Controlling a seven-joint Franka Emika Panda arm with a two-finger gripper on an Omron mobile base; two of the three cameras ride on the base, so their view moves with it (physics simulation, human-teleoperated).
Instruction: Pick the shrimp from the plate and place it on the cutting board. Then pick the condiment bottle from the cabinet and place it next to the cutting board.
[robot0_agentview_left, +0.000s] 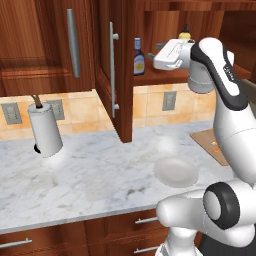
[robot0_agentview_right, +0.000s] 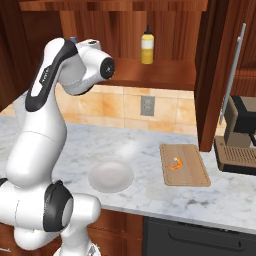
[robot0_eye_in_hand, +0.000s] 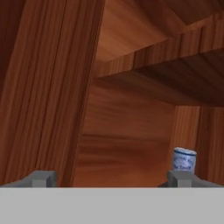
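The orange shrimp (robot0_agentview_right: 174, 163) lies on the light-brown cutting board (robot0_agentview_right: 192, 175), also seen as shrimp (robot0_agentview_left: 216, 146) on the board (robot0_agentview_left: 205, 139). To the board's left on the counter rests the white plate (robot0_agentview_right: 111, 176), bare. The dark condiment bottle (robot0_agentview_left: 139, 57) stands upright on the shelf of the open cabinet (robot0_agentview_left: 150, 75). My gripper (robot0_agentview_left: 152, 55) is raised to shelf height just right of the bottle, apart from it. In the hand view the gripper (robot0_eye_in_hand: 113, 178) is open with nothing between the tips, and the bottle's cap (robot0_eye_in_hand: 183, 159) shows above the right fingertip.
The cabinet door (robot0_agentview_left: 114, 70) with its silver bar handle stands open to the left of the bottle. A yellow squeeze bottle (robot0_agentview_right: 146, 46) is farther along the shelf. A paper towel roll (robot0_agentview_left: 45, 131) is on the counter's left, a coffee machine (robot0_agentview_right: 240, 135) at its right.
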